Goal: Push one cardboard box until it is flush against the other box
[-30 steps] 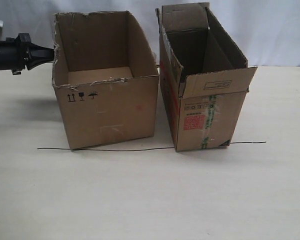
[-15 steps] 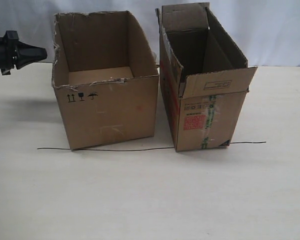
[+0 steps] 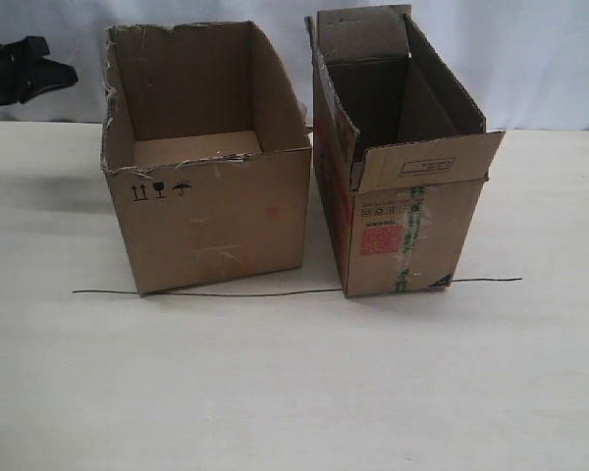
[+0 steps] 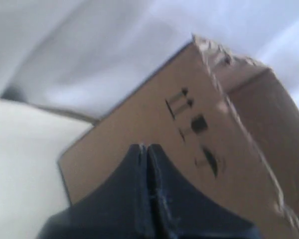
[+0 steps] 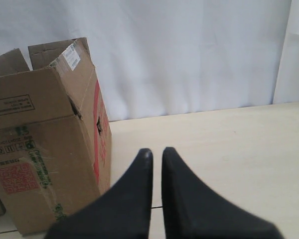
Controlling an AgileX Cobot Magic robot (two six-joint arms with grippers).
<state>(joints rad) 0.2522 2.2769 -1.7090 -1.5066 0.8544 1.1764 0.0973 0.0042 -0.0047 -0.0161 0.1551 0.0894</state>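
The wide cardboard box (image 3: 211, 211) with a torn rim stands left of centre; its arrow, glass and umbrella symbols also fill the left wrist view on the box side (image 4: 154, 134). The other box (image 3: 412, 231), narrower, with a red label and upright flaps, stands just to its right. A narrow gap shows between the two near the table. My left gripper (image 3: 69, 71) is shut, empty, and hangs apart from the wide box's left wall near its top; its closed tip (image 4: 146, 147) points at that box. My right gripper (image 5: 157, 152) is shut and empty, well away from the other box (image 5: 45, 149), to its right.
A thin black line (image 3: 275, 292) runs across the pale table (image 3: 294, 392) along the front of both boxes. A white curtain (image 3: 550, 59) hangs behind the table.
My left gripper has drawn back to the left and slightly up, from next to the wide box's left wall to clear of it. Neither box has moved.
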